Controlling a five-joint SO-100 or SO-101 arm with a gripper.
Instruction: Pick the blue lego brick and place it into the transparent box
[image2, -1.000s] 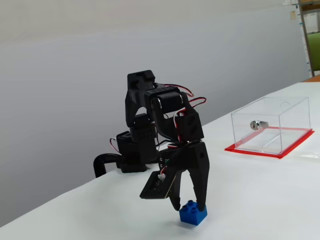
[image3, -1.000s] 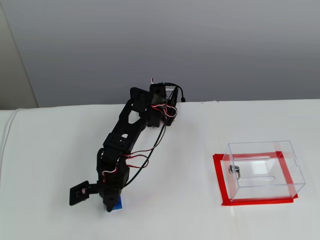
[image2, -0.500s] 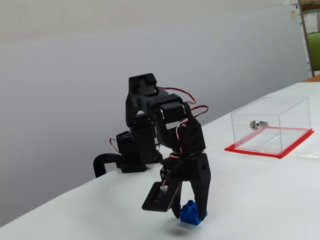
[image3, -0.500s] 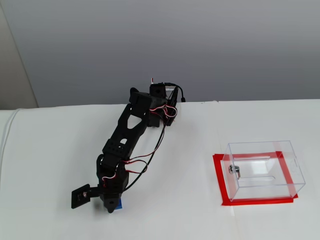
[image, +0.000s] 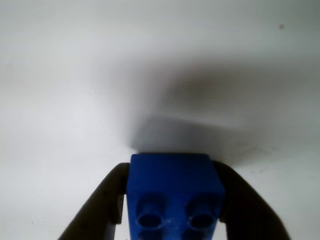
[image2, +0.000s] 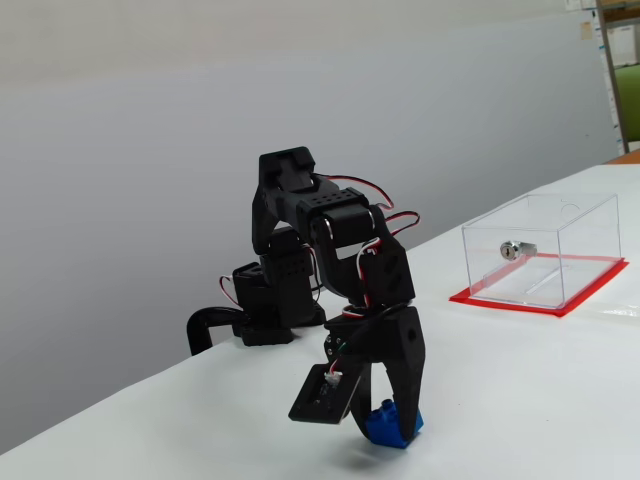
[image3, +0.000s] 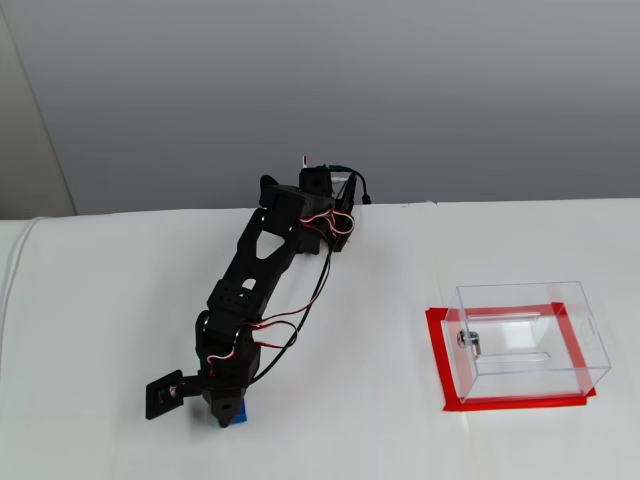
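Brick: the blue lego brick (image: 172, 192) sits at the bottom centre of the wrist view, studs toward the camera, pinched between two dark fingers (image: 102, 205); in both fixed views it shows as a blue spot at the arm's tip, low in the frame (image2: 388, 424) (image3: 233, 411).
Tool: the gripper (image2: 385, 425) is closed down to the brick's width, one finger pressed to each side of it, just over the white table (image2: 540, 400).
Arm: black, with red and white wires, folded over and reaching down, at centre in a fixed view (image2: 330, 260).
Box: the transparent box (image3: 530, 335) stands on its red base at the right of both fixed views, well apart from the brick; a small silver cylinder (image2: 515, 249) is on one wall.
Writing: no readable lettering on brick, arm or box.
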